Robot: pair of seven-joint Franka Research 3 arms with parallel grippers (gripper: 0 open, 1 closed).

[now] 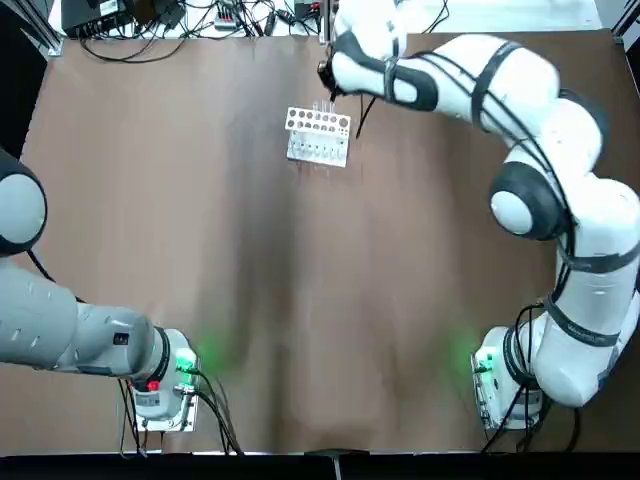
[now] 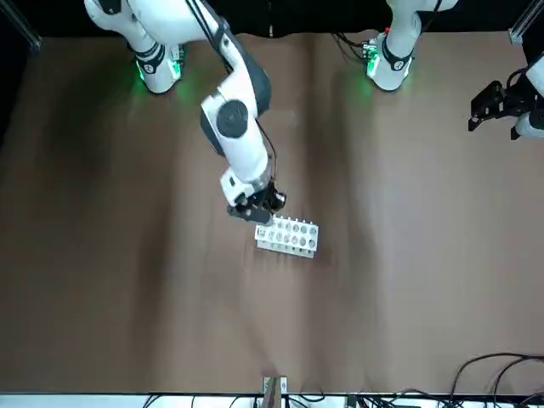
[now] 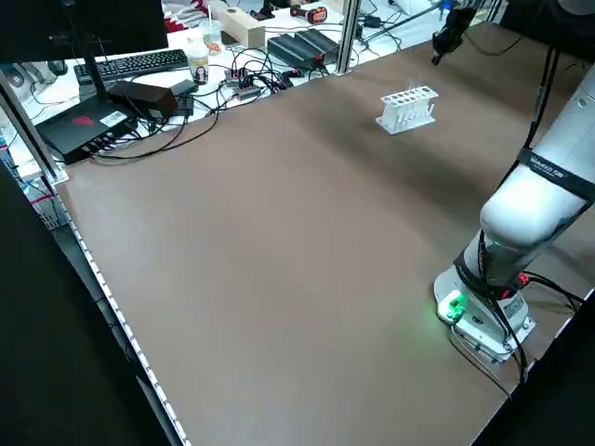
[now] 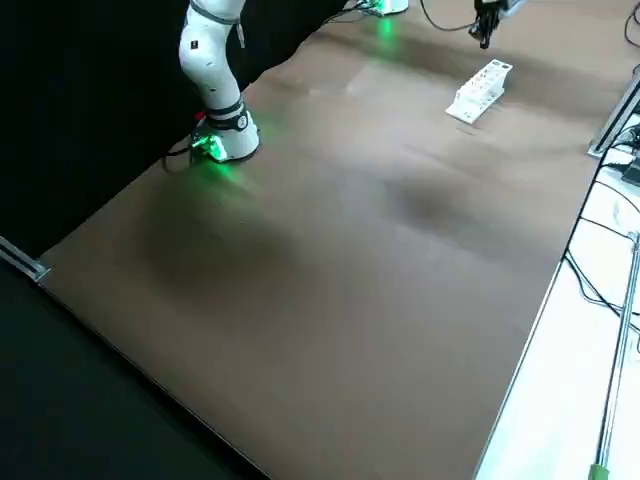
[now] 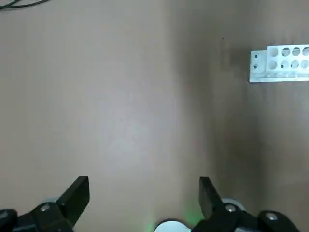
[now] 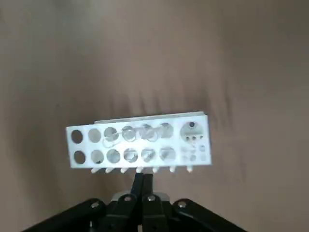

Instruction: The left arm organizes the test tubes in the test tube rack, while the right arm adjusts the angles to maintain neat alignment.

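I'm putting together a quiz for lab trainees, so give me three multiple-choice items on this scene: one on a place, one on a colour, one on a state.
1. Which gripper is close to the test tube rack?
A. the left gripper
B. the right gripper
C. neither

2. What colour is the rack?
A. blue
B. black
C. white

3. How do the left gripper's fingers stand?
A. open, with nothing between them
B. shut on a test tube
C. shut on the rack

Answers:
1. B: the right gripper hangs right by the test tube rack, while the left gripper is far off at the table's side.
2. C: the rack is white in every view.
3. A: in the left wrist view the fingers are wide apart over bare table.
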